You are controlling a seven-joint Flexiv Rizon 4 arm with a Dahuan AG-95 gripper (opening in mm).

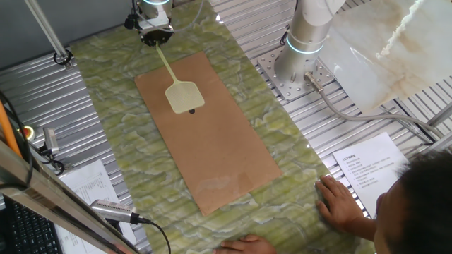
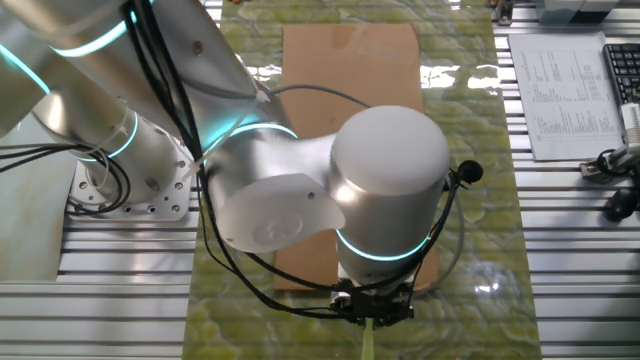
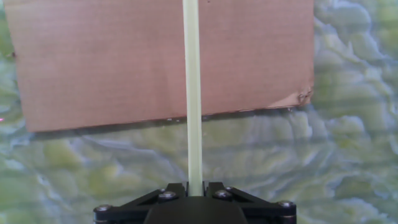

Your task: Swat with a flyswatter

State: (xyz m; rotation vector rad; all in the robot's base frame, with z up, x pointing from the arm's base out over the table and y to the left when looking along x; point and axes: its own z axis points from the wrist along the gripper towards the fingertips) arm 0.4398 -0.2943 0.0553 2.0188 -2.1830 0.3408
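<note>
The pale yellow-green flyswatter (image 1: 182, 90) lies with its mesh head on the brown board (image 1: 212, 134), over a small dark spot (image 1: 192, 111). Its thin handle runs back up to my gripper (image 1: 155, 39) at the board's far end. In the hand view the handle (image 3: 193, 93) passes straight out from between the two black fingers (image 3: 166, 194), and my gripper (image 3: 195, 190) is shut on it. In the other fixed view the arm hides the swatter head; only the handle's end (image 2: 368, 343) shows below my gripper (image 2: 372, 308).
The board (image 2: 350, 60) lies on a green marbled mat (image 1: 282, 141). A person's hands (image 1: 339, 201) rest at the mat's near edge. The arm's base (image 1: 300, 67) stands beside the mat. Papers (image 1: 371, 166), cables and a microphone (image 1: 113, 212) lie around it.
</note>
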